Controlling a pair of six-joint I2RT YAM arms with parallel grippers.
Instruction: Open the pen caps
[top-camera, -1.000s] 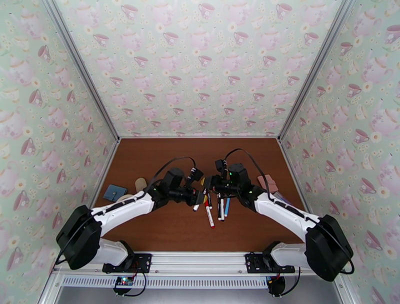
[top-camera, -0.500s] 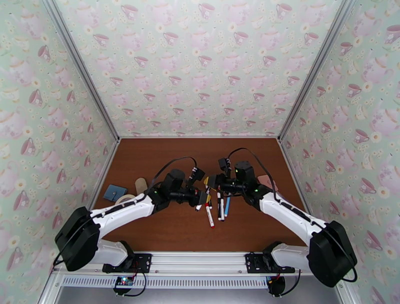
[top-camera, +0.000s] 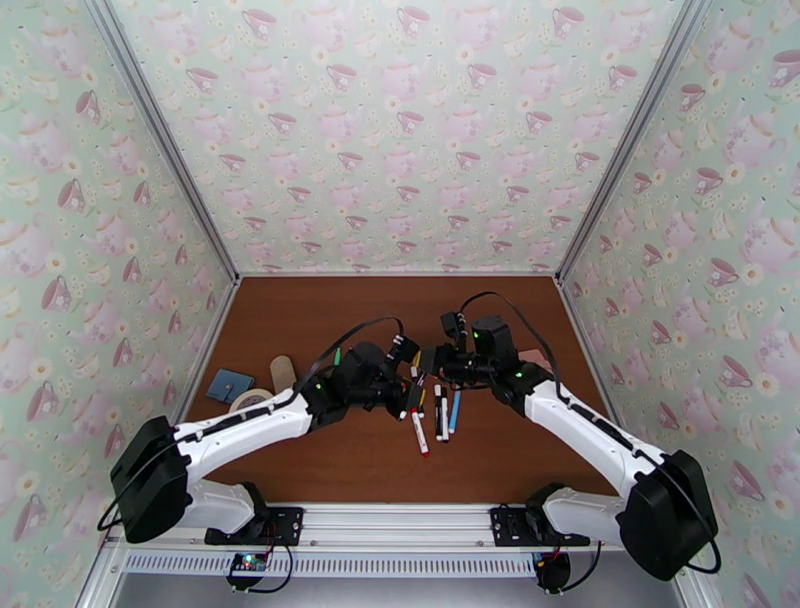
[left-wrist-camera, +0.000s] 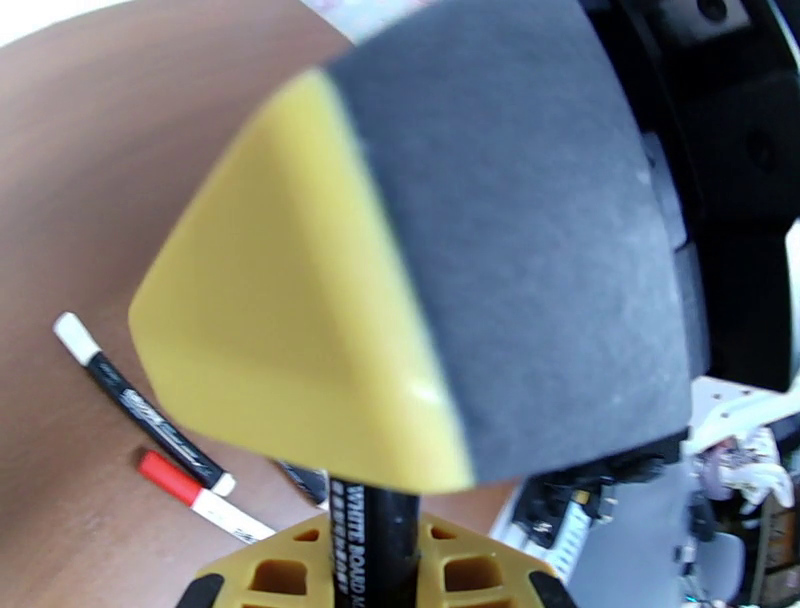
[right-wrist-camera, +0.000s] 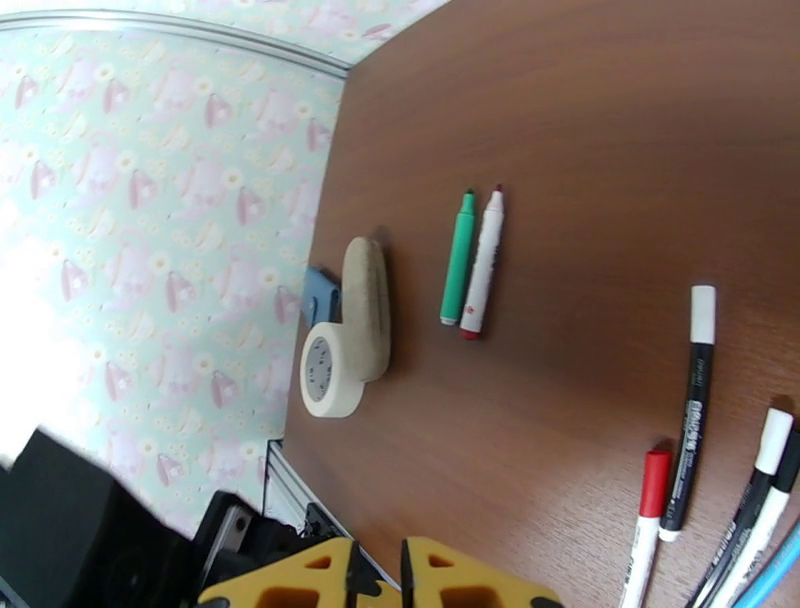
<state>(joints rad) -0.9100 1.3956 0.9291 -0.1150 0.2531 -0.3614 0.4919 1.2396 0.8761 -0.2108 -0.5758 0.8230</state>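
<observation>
Pinching black pen (left-wrist-camera: 372, 512) | in left end effector (left-wrist-camera: 372, 572) | barrel protruding past tips

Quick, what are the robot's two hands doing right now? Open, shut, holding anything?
Left hand: shut on a slim black plastic whiteboard marker pen.
Right hand: shut; whether it holds anything cannot be told.

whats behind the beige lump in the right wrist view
A blue flat thing pokes out from behind the beige lump, which covers most of it. The rest of it cannot be seen here.
</observation>
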